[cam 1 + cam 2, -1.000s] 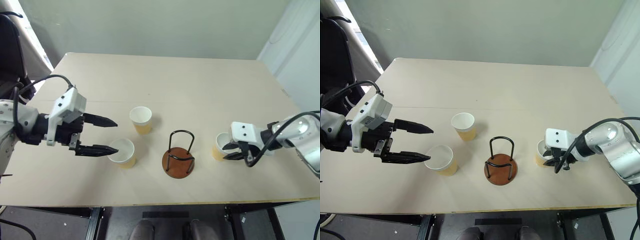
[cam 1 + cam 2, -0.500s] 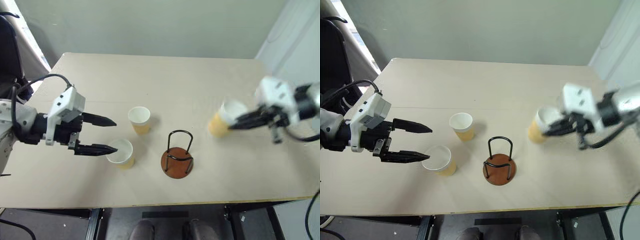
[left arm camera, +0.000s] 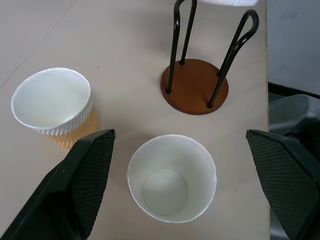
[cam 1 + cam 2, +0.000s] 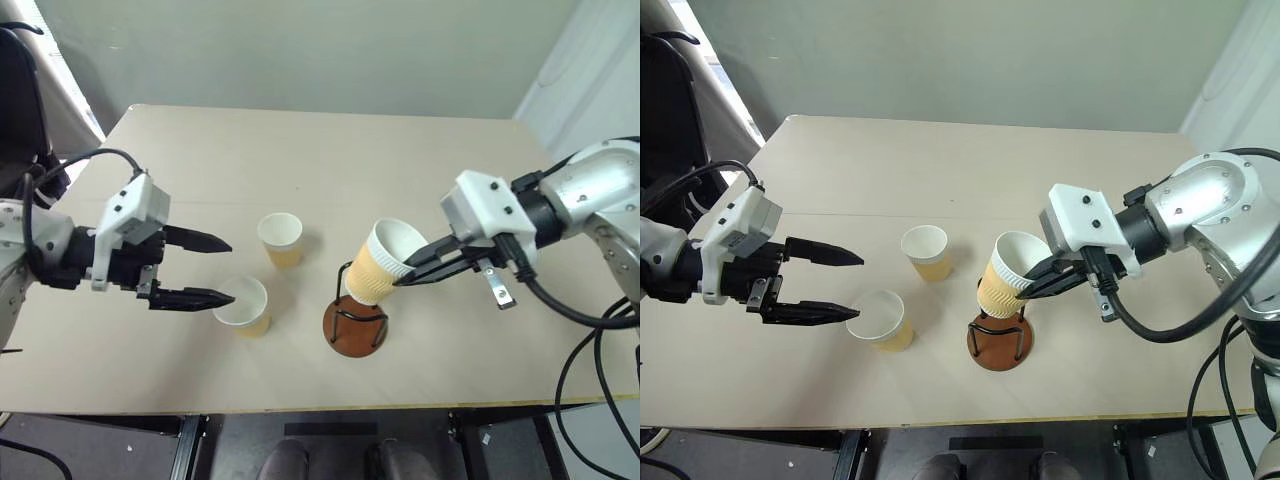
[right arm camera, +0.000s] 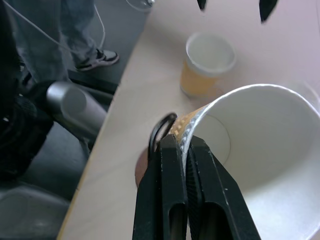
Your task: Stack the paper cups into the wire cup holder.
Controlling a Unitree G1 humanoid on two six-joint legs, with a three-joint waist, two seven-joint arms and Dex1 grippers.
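Pinching ribbed tan paper cup (image 4: 381, 261) rim, right tool (image 4: 405, 272) — tilted over wire cup holder (image 4: 356, 322)

A pale beige table (image 4: 420, 170) carries two paper cups and the wire cup holder. One paper cup (image 4: 243, 305) stands upright just beside the fingertips of the left hand (image 4: 218, 271). The second paper cup (image 4: 281, 239) stands upright a little beyond that hand. The wire cup holder (image 4: 356, 322) stands upright on its reddish-brown disc base, below the right hand (image 4: 412, 273).
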